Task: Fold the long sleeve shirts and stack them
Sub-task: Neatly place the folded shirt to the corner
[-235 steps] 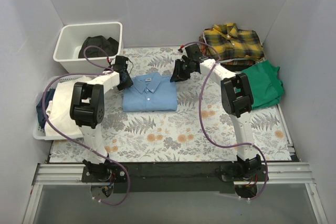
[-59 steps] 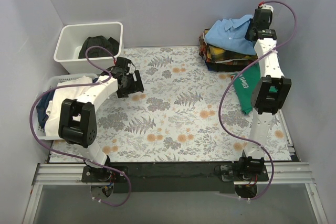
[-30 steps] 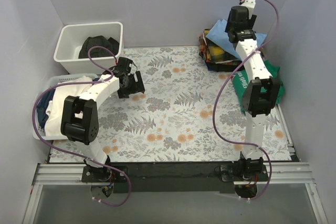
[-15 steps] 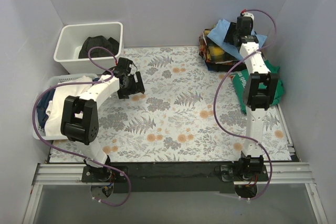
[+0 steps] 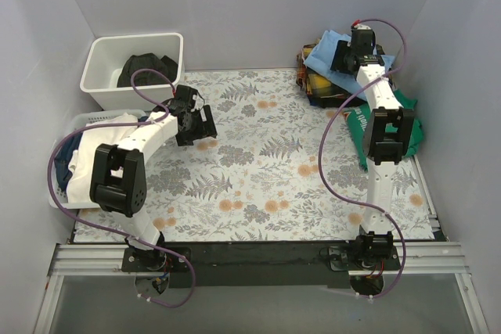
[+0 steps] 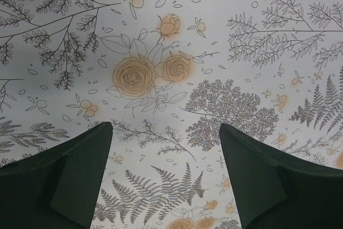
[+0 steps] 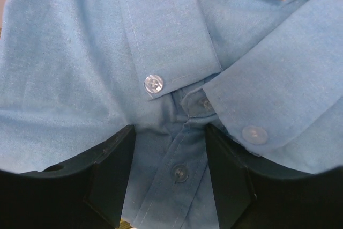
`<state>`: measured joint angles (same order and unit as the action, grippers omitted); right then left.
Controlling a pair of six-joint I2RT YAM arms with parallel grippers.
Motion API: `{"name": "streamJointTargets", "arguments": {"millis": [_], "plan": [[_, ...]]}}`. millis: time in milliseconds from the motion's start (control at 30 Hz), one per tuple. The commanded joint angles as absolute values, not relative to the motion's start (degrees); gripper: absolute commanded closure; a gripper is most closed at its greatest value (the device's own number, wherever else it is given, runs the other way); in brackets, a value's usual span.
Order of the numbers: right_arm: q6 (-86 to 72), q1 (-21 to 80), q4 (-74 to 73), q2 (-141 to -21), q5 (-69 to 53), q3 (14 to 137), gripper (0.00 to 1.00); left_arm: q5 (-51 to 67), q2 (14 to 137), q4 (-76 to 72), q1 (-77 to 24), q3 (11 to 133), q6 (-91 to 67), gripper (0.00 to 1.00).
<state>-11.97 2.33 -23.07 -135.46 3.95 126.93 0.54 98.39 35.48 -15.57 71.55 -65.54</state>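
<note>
The right gripper point(image 7: 170, 132) hangs over the blue shirt point(image 7: 69, 63), its fingers spread either side of the button strip just below the collar, likely to settle it squarely on the plaid shirt point(image 5: 316, 82) beneath. The left gripper point(image 6: 166, 132) hovers spread and empty above the flowered tablecloth point(image 6: 177, 36).

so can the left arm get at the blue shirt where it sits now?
Probably not. The blue shirt lies on the plaid shirt in the far right corner, under the right gripper; the left gripper hovers open across the table.
</note>
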Motion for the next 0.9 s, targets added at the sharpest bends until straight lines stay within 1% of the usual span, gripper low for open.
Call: {"name": "streamJointTargets", "arguments": {"millis": [0,100,133,167,300,400,433,567,600,667,700,800,867], "plan": [[-13.01,3.95,-26.2,-129.48,8.77,133.22,0.35,2.37,93.34,33.49,-16.17,71.37,-63.81,0.17],[-13.27,4.04,-24.35,-126.14,10.46,135.43,0.32,2.46,91.5,32.61,-16.17,71.45,-62.93,0.08],[-13.27,4.04,-24.26,-125.25,10.28,135.44,0.3,2.63,90.71,32.52,-16.26,71.54,-62.84,0.03],[-13.45,4.04,-24.17,-124.37,9.76,135.44,0.3,2.55,90.27,32.52,-16.17,71.63,-62.75,0.02],[-13.1,4.48,-25.48,-117.1,8.79,131.15,0.28,1.06,87.81,32.52,-16.17,72.24,-62.31,0.02],[-11.52,5.45,-27.5,-110.69,6.77,125.08,0.27,0.7,86.22,33.05,-16.17,73.12,-61.96,0.02],[-10.73,5.97,-28.03,-109.0,6.42,123.59,0.27,-1.21,85.52,33.05,-16.26,73.21,-61.96,0.02],[-6.16,11.84,-30.23,-99.51,5.1,110.17,0.26,-2.02,83.24,32.78,-16.17,73.13,-62.66,0.02],[-5.89,13.0,-30.5,-95.58,5.01,107.26,0.26,-2.2,82.45,32.78,-16.17,72.95,-62.75,0.02],[-5.54,16.68,-30.5,-91.78,4.66,102.5,0.26,-2.28,81.65,32.78,-16.17,72.78,-62.84,0.02],[-5.97,17.83,-30.59,-87.93,4.48,97.61,0.26,-2.02,80.78,32.61,-16.26,72.6,-63.02,0.02],[-7.29,21.79,-30.5,-81.5,4.39,89.95,0.26,-1.85,79.46,32.17,-16.26,71.81,-63.1,0.02],[-7.47,24.33,-30.58,-79.03,4.22,86.94,0.26,-1.58,78.4,31.73,-16.17,71.54,-63.02,0.02]]}}
